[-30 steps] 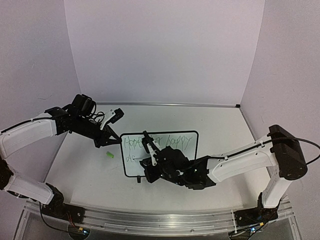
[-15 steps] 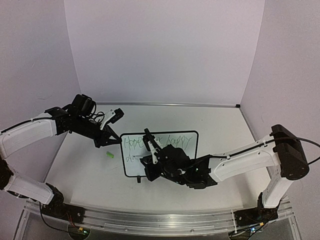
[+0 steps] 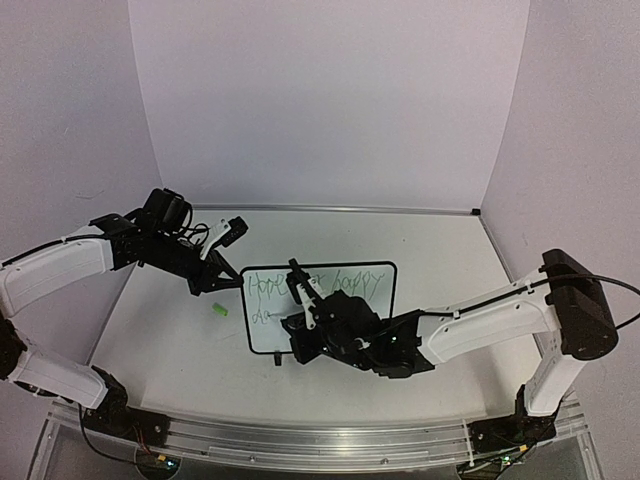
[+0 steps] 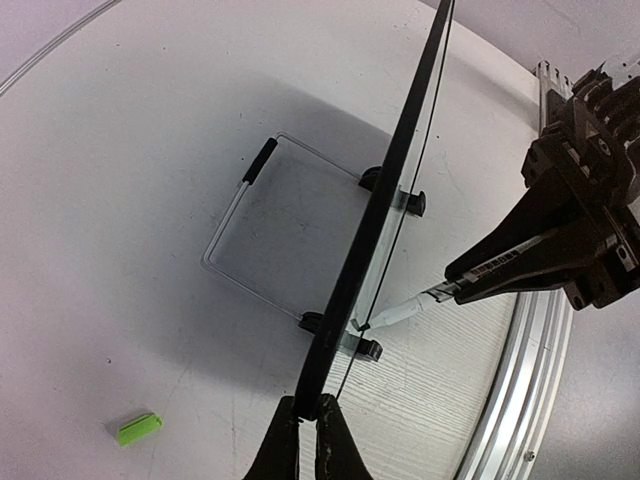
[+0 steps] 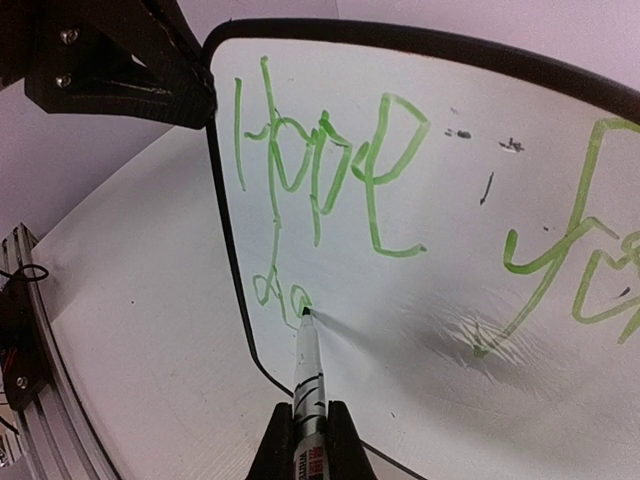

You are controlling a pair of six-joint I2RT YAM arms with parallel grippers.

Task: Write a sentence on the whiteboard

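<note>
The whiteboard [image 3: 380,300] stands upright on its clip feet [image 4: 410,203] mid-table. My left gripper [image 4: 308,430] is shut on its black left edge [image 4: 380,210], seen edge-on in the left wrist view. My right gripper [image 5: 308,440] is shut on a white marker [image 5: 307,370]. The marker's tip touches the board at the second letter of the lower line. The sentence [image 5: 330,160] is in thin green writing: "Hope" and more words on top, "da" below. In the top view the right gripper [image 3: 296,325] covers the board's lower middle.
A small green marker cap [image 3: 219,310] lies on the table left of the board, also in the left wrist view [image 4: 138,428]. The aluminium rail [image 3: 300,435] runs along the near edge. Purple walls enclose the back and sides.
My right gripper has shifted slightly with the marker along the lower line, where the green marks have grown a little. The left arm and the board have not moved.
</note>
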